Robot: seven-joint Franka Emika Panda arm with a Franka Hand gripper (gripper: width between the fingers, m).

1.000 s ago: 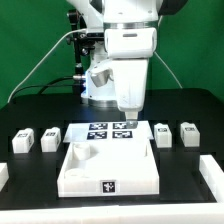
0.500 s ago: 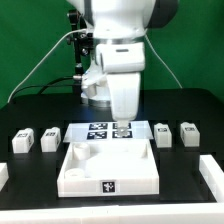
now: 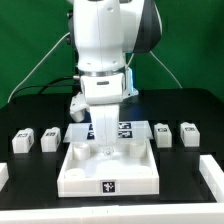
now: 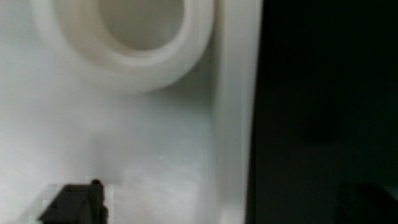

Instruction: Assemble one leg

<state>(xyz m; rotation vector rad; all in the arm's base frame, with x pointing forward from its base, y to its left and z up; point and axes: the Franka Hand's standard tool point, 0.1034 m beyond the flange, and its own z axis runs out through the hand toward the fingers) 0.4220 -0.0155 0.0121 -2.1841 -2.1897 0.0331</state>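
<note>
Four small white legs with marker faces lie on the black table: two at the exterior view's left (image 3: 23,140) (image 3: 50,138) and two at its right (image 3: 163,134) (image 3: 188,133). My gripper (image 3: 105,150) hangs low over the back part of the large white square panel (image 3: 135,165), well away from every leg. In the wrist view the gripper (image 4: 222,205) is open and empty. One dark fingertip (image 4: 75,200) shows over the panel's white surface (image 4: 125,130) by a round socket (image 4: 134,40). The other finger is barely visible against the dark table (image 4: 329,100).
The marker board (image 3: 122,127) lies behind the panel, partly hidden by my arm. White blocks sit at the front left edge (image 3: 3,172) and the front right edge (image 3: 210,172). The arm's base and cables stand at the back.
My arm has swung toward the exterior view's left and come down, from above the marker board to low over the panel's back part. The legs have not moved.
</note>
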